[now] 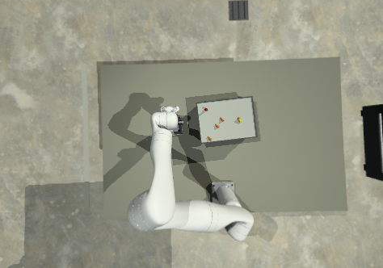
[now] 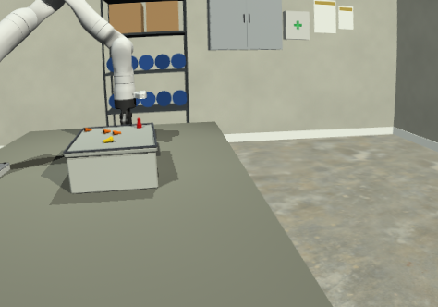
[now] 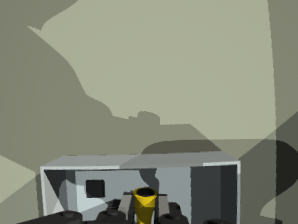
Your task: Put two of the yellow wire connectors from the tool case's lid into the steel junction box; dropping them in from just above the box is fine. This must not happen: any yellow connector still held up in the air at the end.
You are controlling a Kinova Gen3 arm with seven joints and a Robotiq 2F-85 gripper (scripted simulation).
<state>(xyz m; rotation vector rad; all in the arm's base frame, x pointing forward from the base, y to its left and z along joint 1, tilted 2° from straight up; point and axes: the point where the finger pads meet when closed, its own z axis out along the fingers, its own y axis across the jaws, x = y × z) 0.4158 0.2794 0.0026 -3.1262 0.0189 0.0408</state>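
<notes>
While gripping a yellow cone-shaped plastic wire connector (image 3: 145, 204), the black two-finger end effector (image 3: 145, 216) is hanging low, seemingly just over the open grey steel junction box (image 3: 140, 166) sitting on the olive counter (image 3: 190, 60).

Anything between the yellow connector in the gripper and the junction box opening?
Nothing visible. The gripper is shut on a yellow wire connector directly over the open steel junction box, with no obstacle showing between them in the wrist view.

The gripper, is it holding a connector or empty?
Holding one: the gripper is shut on a yellow wire connector, above the open junction box.
</notes>
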